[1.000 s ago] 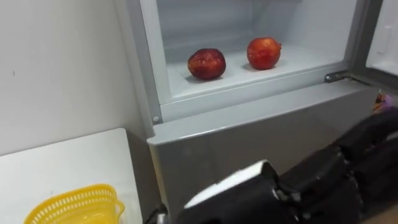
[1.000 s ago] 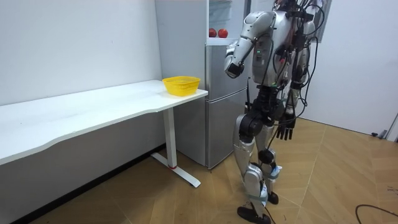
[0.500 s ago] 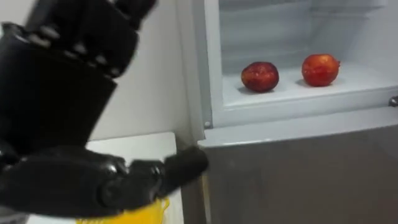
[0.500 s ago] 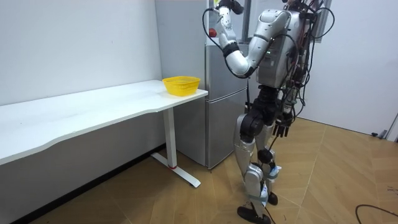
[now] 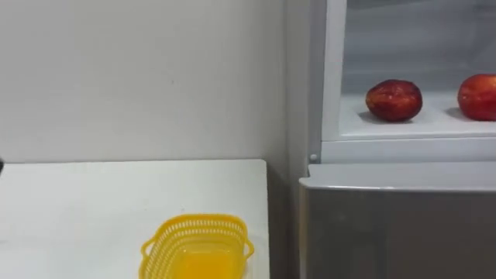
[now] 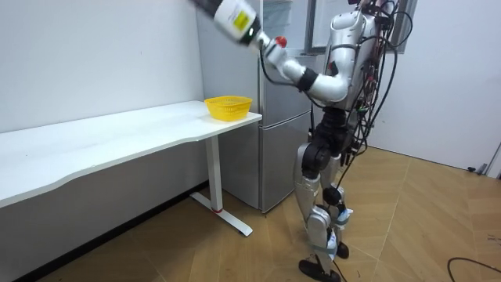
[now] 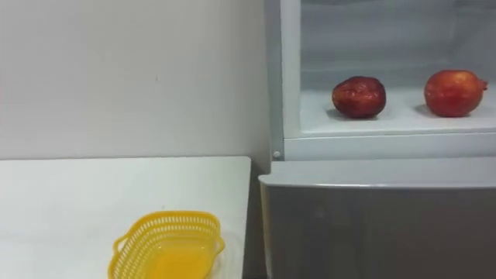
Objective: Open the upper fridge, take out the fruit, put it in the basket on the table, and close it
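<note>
Red fruits, two of them, lie on the white shelf [image 5: 411,129] of the open upper fridge compartment. The darker fruit [image 5: 394,101] has the brighter fruit [image 5: 478,97] at its three o'clock, and they are clearly apart. Both sit close to the front edge of the shelf, so I judge that a hand can come at them straight from the front, without a deep reach. Nothing touches them.

At about seven o'clock from the darker fruit, the yellow basket [image 5: 167,234] stands on the white tabletop [image 5: 85,198], with nothing in it. It is near the tabletop edge that is just beside the fridge [image 5: 403,232]. Probably it waits there to receive what is taken out, so that the way is short.

In the room view the robot stands before the fridge with its left arm raised high. The left hand [image 6: 202,3] is at the top border, at about ten o'clock from the fruits and apart from them. Whether this hand is spread or closed I cannot tell. I judge that the retrieval is not yet done, and this hand must first come down to the level of the shelf.
</note>
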### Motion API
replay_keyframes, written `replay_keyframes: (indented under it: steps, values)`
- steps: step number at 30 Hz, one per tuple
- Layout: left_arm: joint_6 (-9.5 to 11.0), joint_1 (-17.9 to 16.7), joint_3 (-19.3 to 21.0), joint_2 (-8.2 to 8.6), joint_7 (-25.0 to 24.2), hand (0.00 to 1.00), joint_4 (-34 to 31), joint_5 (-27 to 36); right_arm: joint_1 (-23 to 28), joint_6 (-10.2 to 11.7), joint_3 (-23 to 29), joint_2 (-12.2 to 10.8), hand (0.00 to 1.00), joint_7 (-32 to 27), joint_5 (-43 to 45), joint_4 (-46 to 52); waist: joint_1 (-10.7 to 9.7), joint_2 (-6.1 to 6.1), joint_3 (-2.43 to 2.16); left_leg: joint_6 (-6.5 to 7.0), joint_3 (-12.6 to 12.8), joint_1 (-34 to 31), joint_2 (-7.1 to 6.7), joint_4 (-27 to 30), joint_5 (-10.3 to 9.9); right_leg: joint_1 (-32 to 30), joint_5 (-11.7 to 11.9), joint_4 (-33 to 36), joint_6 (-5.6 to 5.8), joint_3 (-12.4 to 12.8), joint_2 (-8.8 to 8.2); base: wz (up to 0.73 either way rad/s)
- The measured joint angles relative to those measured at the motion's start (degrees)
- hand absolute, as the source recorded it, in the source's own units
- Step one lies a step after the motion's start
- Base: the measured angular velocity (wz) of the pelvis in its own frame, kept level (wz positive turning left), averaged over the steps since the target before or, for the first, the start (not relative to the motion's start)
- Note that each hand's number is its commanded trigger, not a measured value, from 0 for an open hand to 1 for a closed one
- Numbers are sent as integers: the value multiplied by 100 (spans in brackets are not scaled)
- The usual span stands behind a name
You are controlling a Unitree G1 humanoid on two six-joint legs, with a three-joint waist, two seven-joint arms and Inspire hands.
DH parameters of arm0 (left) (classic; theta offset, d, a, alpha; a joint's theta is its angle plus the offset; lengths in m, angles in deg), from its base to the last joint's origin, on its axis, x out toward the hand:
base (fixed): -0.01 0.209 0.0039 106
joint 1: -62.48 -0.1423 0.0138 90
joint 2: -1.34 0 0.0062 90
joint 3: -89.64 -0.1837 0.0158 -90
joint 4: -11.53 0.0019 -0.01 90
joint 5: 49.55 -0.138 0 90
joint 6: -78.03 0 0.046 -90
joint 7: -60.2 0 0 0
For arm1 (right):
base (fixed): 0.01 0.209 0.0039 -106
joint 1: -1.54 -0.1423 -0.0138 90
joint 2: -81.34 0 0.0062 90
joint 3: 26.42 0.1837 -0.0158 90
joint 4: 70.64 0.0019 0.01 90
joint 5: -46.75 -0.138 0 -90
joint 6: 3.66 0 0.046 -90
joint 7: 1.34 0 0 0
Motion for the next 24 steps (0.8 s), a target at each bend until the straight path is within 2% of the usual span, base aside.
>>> replay_keyframes:
  steps: [1, 2, 4, 5, 6, 7, 8, 10, 11, 13, 16, 19, 24]
  values:
    - [-132, -156, -58, 71, 97, 0, 384, -1, -8, -46, 4, -8, 0, 26, 33, 8, -17, -9, 17, 3, -79, -23, -24, 30, -2, 28, -3, -2, 3, -83, -13, 32]
    - [-190, -242, -83, 111, 150, 0, 558, -15, -13, -71, 8, -11, 0, 46, 46, 13, -41, -16, 15, 5, -145, -54, -23, 48, -3, 45, -7, 0, 7, -133, -24, 35]
    - [-249, -660, -289, 196, 210, 0, 1385, -108, -4, -122, 16, -6, 0, 130, 46, 44, -31, -58, 26, 9, -226, -102, -43, 52, -3, 29, -39, 11, 18, -130, -47, 17]
    - [-256, -751, -337, 230, 208, 0, 1634, -92, -8, -153, 20, -7, 0, 140, 48, 43, -30, -59, 25, 11, -228, -102, -47, 53, -4, 31, -50, 12, 17, -141, -52, 0]
    - [-304, -843, -433, 340, 211, 0, 2234, -82, -62, -214, 21, -7, 0, 151, 54, 41, -27, -43, 11, 18, -241, -101, -54, 55, -9, 42, -73, 17, 24, -159, -62, 5]
    - [-384, -888, -571, 407, 191, 0, 2915, -42, -80, -287, 18, -10, 0, 182, 61, 35, -10, -88, 13, 18, -264, -100, -73, 46, -9, 50, -113, 32, 26, -182, -81, 7]
    - [-420, -896, -658, 425, 165, 0, 3284, -45, -97, -316, 14, -10, 0, 201, 76, 35, -3, -96, 17, 18, -271, -101, -83, 47, -9, 50, -133, 34, 24, -184, -90, 0]
    - [-579, -961, -1011, 558, -36, 0, 4731, 48, -167, -342, 19, 7, 0, 260, 81, 12, 9, -131, 16, 17, -267, -104, -90, 46, -9, 43, -157, 0, 14, -176, -95, -2]
    - [-633, -982, -1090, 592, -114, 0, 5071, 67, -175, -346, 18, 7, 0, 282, 89, 1, -7, -158, 16, 17, -286, -104, -91, 47, -10, 43, -158, -4, 14, -190, -94, 9]
    - [-763, -1002, -1332, 644, -418, 0, 6297, 65, -179, -363, 16, 5, 0, 386, 117, 23, -17, -213, -7, 14, -317, -95, -79, 76, -11, 64, -160, 4, 9, -215, -87, 10]
    - [-957, -985, -1396, 679, -806, 0, 7477, 22, -220, -431, 17, 31, 0, 413, 124, -16, -16, -250, -6, 16, -340, -81, -82, 98, -14, 136, -159, -2, 7, -208, -93, 7]
    - [-1151, -971, -1501, 678, -993, 0, 8192, -296, -248, -478, -7, 62, 0, 407, 99, -75, -22, -271, 25, 22, -345, -15, -91, 58, -17, 167, -160, 4, 8, -184, -103, 1]
    - [-1413, -870, -1965, 702, -1383, 0, 8393, -950, -347, -542, -187, 51, 0, 368, -5, -131, -50, -270, 27, 23, -307, -11, -111, 96, -16, 156, -190, 16, -14, -101, -118, -6]
